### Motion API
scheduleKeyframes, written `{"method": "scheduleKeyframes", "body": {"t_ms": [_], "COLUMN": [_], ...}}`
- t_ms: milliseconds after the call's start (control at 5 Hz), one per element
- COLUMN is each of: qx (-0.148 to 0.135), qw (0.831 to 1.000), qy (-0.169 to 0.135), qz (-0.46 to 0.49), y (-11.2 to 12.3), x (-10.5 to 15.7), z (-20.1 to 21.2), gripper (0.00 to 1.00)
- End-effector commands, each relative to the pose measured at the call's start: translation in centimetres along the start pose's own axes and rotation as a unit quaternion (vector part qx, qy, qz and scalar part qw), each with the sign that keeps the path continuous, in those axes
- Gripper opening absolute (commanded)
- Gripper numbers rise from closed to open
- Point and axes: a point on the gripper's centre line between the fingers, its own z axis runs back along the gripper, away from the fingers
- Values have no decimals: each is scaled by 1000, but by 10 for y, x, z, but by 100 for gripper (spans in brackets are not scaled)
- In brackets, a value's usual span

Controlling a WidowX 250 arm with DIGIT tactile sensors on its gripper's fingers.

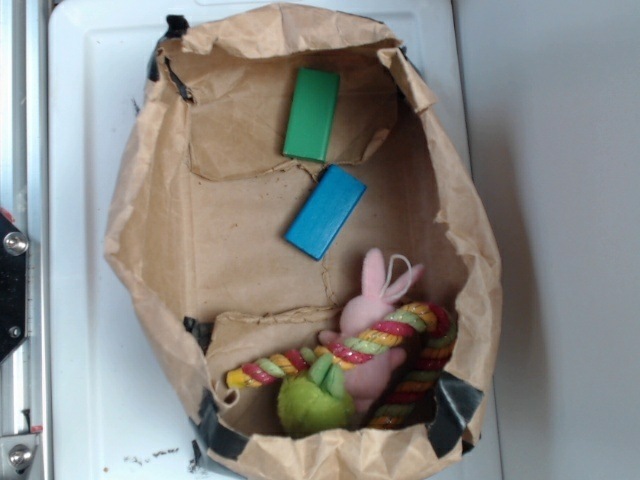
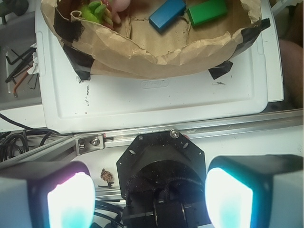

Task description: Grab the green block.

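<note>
The green block (image 1: 312,114) lies flat on the floor of a torn brown paper bag (image 1: 150,200), near its upper end; in the wrist view the green block (image 2: 207,11) sits at the top edge. A blue block (image 1: 325,211) lies just below it, apart from it. My gripper (image 2: 149,197) hangs open, well back from the bag, over the robot's black base, with nothing between its two glowing pads (image 2: 71,202). The gripper itself is out of the exterior view.
A pink bunny toy (image 1: 372,310), a striped candy cane (image 1: 400,345) and a lime-green fuzzy toy (image 1: 314,400) fill the bag's lower end. The bag rests on a white tray (image 2: 156,102). An aluminium rail (image 2: 218,126), cables and hex keys (image 2: 19,66) lie beside the base.
</note>
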Motion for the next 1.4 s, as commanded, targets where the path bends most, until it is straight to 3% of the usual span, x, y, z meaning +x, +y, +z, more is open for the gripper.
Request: {"method": "scheduleKeyframes", "body": {"t_ms": [0,400,600,800,1200], "qx": [0,-5,2,-25,-20], "qw": [1000,994,979,966,958], "qy": [0,-38,-90,-121,-121], "qz": [0,106,181,226,259], "y": [0,-2,8,19,45], "x": [0,70,104,130,157], "z": [0,-20,-40,-56,-85], "gripper": [100,100,100,100,100]}}
